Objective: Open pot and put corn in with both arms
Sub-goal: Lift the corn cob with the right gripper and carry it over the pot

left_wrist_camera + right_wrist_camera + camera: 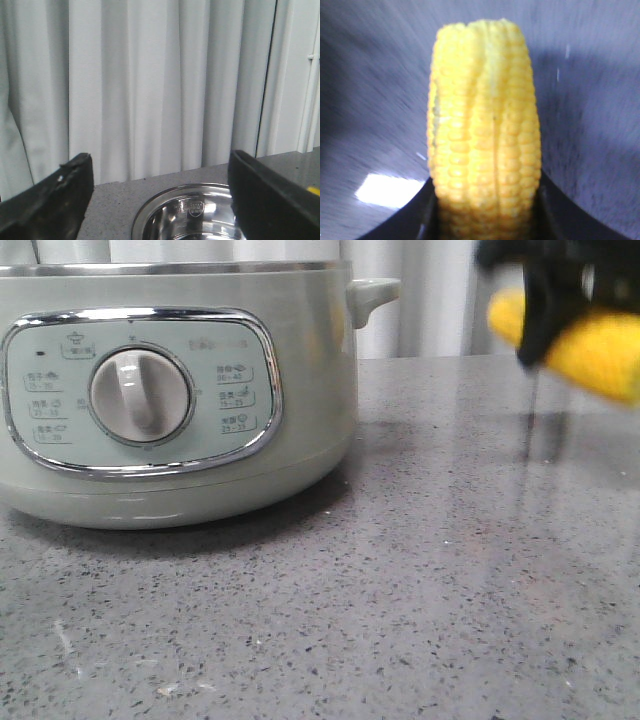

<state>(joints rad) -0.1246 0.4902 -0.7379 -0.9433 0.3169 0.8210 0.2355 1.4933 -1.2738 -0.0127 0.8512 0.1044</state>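
Observation:
The pale grey-green pot (310, 390) stands at the left of the front view, with its round dial (140, 395) and small side handle (370, 295) showing; its left side is cut off by the frame. The yellow corn (600, 350) hangs in the air at the upper right, well above the counter. My right gripper (545, 300) is shut on it. In the right wrist view the corn (485, 125) stands up between the black fingers of the right gripper (485, 200). My left gripper (160, 167) is open wide and holds nothing. It hovers over a shiny steel bowl-shaped rim (150, 210).
The grey speckled counter (450, 560) stretches in front of and to the right of the pot. A pale curtain (150, 85) hangs behind the counter's far edge. I cannot tell whether the steel rim under the left gripper is the pot's inside or a lid.

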